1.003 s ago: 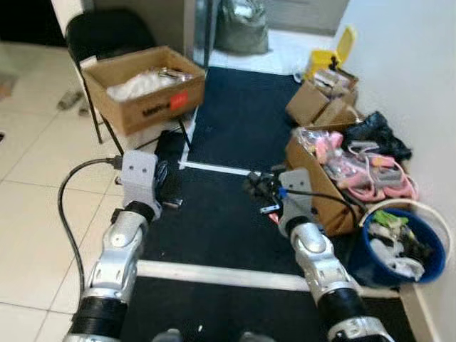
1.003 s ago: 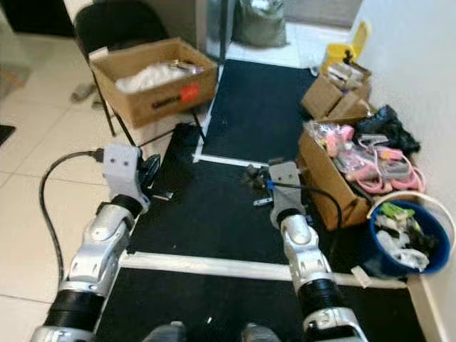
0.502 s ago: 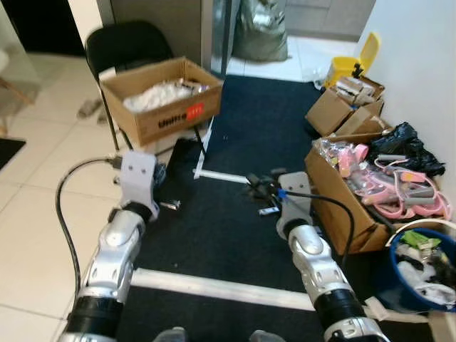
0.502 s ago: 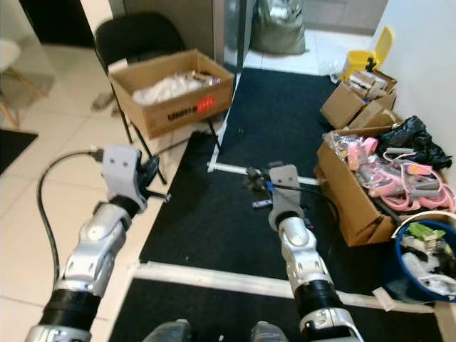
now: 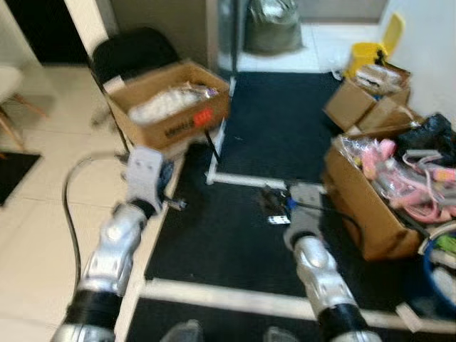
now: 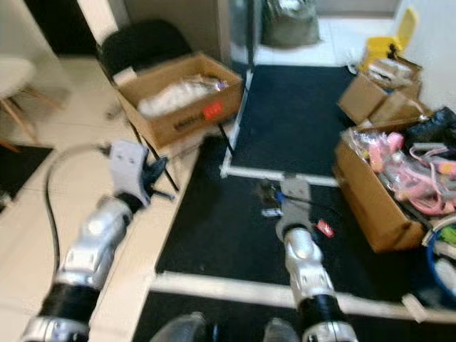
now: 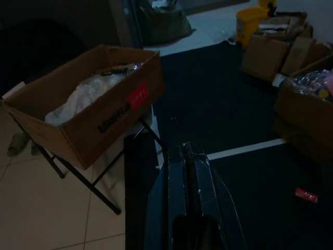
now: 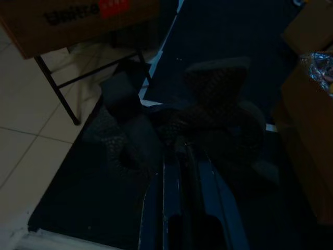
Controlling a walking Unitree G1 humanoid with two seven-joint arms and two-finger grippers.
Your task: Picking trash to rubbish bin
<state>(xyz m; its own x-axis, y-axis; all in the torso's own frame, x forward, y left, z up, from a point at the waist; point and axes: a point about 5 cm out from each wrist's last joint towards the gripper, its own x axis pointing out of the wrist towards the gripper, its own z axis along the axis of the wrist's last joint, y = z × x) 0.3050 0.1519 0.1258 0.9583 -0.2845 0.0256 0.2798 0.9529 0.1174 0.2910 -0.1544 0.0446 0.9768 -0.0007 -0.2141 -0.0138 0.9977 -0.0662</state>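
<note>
Black mat (image 6: 299, 121) carries cardboard boxes (image 6: 377, 196); right gripper (image 8: 182, 148) pinches dark trash (image 8: 218, 104); left gripper (image 7: 187, 156) pressed together.

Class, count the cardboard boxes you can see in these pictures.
3: one cardboard box on the black chair, one on the floor holding pink items, one by the yellow bin. More may be hidden.

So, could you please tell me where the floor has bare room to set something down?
The black mat is bare between the box on the chair and the open boxes along the wall. The pale tiles beside the left claw are bare too. It is crowded by the pink-stuffed box, and a small red scrap lies beside the right arm.
</note>
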